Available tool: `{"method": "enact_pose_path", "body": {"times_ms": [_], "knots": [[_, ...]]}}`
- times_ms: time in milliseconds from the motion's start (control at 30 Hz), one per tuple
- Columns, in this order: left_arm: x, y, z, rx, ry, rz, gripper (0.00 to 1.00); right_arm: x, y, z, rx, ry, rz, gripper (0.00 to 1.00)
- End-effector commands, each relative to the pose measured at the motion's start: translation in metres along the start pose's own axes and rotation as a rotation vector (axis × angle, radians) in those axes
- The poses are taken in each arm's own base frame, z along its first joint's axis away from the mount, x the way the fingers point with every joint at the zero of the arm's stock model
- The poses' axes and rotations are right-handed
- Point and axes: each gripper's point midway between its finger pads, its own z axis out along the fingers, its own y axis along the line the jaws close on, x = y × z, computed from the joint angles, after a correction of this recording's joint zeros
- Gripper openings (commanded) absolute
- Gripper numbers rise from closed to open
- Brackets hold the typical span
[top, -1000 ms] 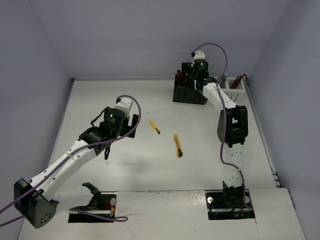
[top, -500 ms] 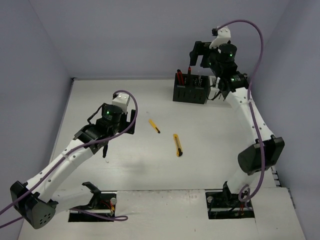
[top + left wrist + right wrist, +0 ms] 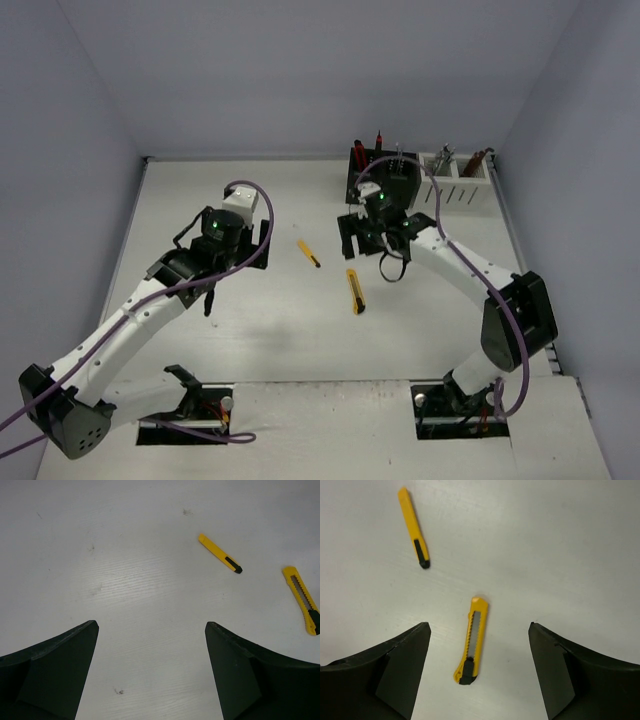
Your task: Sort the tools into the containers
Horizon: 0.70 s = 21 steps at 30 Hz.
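Note:
Two yellow utility knives lie mid-table: a slim one (image 3: 308, 253) and a larger one (image 3: 355, 291). My right gripper (image 3: 370, 238) is open and empty, hovering above the larger knife (image 3: 471, 646), which lies between its jaws in the right wrist view; the slim knife (image 3: 413, 527) is farther off at the upper left. My left gripper (image 3: 244, 243) is open and empty over bare table. In its wrist view the slim knife (image 3: 220, 553) and the larger knife (image 3: 302, 598) lie ahead to the right. The black container (image 3: 358, 180) and white container (image 3: 457, 188) stand at the back right, holding upright tools.
The right arm partly hides the black container. Walls close the table at the back and both sides. A purple cable loop (image 3: 390, 265) hangs by the right wrist.
My right arm has swung from the containers at the back down and left to over the larger yellow knife. My left arm has barely moved.

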Motion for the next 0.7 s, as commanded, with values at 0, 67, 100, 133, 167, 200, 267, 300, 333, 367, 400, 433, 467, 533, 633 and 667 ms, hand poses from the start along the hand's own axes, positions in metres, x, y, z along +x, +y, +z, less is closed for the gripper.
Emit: {"method": "enact_pose_path", "body": {"times_ms": [0, 67, 100, 133, 167, 200, 267, 300, 333, 367, 400, 433, 467, 533, 633, 667], "knots": [[-0.028, 0.0, -0.009, 0.006, -0.075, -0.056, 0.85, 0.019, 0.012, 0.003, 0.003, 0.025, 0.091, 0.75], [-0.026, 0.0, -0.01, 0.009, -0.069, -0.061, 0.85, 0.036, 0.015, 0.014, 0.013, 0.078, 0.129, 0.73], [-0.024, 0.0, -0.009, 0.01, -0.064, -0.062, 0.85, 0.041, 0.017, 0.018, 0.022, 0.093, 0.138, 0.72], [-0.022, -0.001, -0.009, 0.011, -0.06, -0.063, 0.85, 0.045, 0.019, 0.021, 0.032, 0.108, 0.146, 0.71], [-0.021, 0.0, -0.01, 0.011, -0.057, -0.064, 0.85, 0.052, 0.019, 0.027, 0.043, 0.131, 0.148, 0.7], [-0.02, 0.0, -0.01, 0.011, -0.055, -0.065, 0.85, 0.058, 0.019, 0.033, 0.054, 0.153, 0.15, 0.7], [-0.018, 0.001, -0.012, 0.009, -0.052, -0.065, 0.85, 0.065, 0.019, 0.04, 0.065, 0.184, 0.152, 0.68], [-0.017, 0.001, -0.013, 0.01, -0.051, -0.065, 0.85, 0.07, 0.02, 0.043, 0.07, 0.199, 0.153, 0.68], [-0.015, 0.002, -0.013, 0.009, -0.05, -0.066, 0.85, 0.074, 0.019, 0.046, 0.08, 0.213, 0.155, 0.68], [-0.014, 0.002, -0.013, 0.006, -0.048, -0.066, 0.85, 0.078, 0.018, 0.048, 0.093, 0.225, 0.156, 0.67], [-0.012, 0.004, -0.014, 0.002, -0.045, -0.064, 0.85, 0.082, 0.017, 0.051, 0.104, 0.238, 0.155, 0.66], [-0.011, 0.005, -0.014, -0.002, -0.044, -0.064, 0.85, 0.085, 0.015, 0.053, 0.115, 0.248, 0.154, 0.65], [-0.01, 0.005, -0.014, -0.005, -0.043, -0.065, 0.85, 0.088, 0.013, 0.054, 0.126, 0.252, 0.153, 0.63], [-0.009, 0.006, -0.014, -0.007, -0.042, -0.066, 0.85, 0.092, 0.008, 0.056, 0.156, 0.259, 0.145, 0.59], [-0.008, 0.006, -0.013, -0.01, -0.036, -0.067, 0.85, 0.093, 0.004, 0.057, 0.175, 0.264, 0.133, 0.49], [-0.007, 0.006, -0.012, -0.011, -0.035, -0.065, 0.85, 0.094, 0.003, 0.058, 0.179, 0.268, 0.127, 0.45]]}}
